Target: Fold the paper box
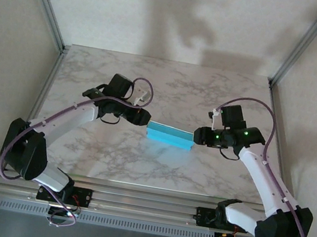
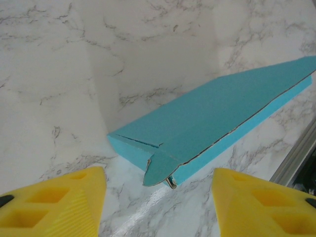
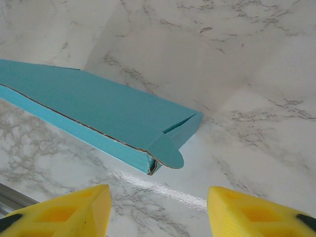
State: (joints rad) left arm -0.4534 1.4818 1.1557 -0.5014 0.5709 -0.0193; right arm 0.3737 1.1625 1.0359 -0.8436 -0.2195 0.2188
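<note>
- Open marble desk (image 1: pixel 170 87) lies beyond the paper box (image 1: pixel 169 135) and on its near side.
- The left fingers (image 2: pixel 59 202) and right fingers (image 3: pixel 256 210) block the box's short ends, spread apart and clear of the card.
- An aluminium rail (image 1: pixel 144 204) bounds the near side.

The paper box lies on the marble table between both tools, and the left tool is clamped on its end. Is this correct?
No: the left tool is open, its fingers clear of the paper box, as the left wrist view shows. The rest holds.
</note>
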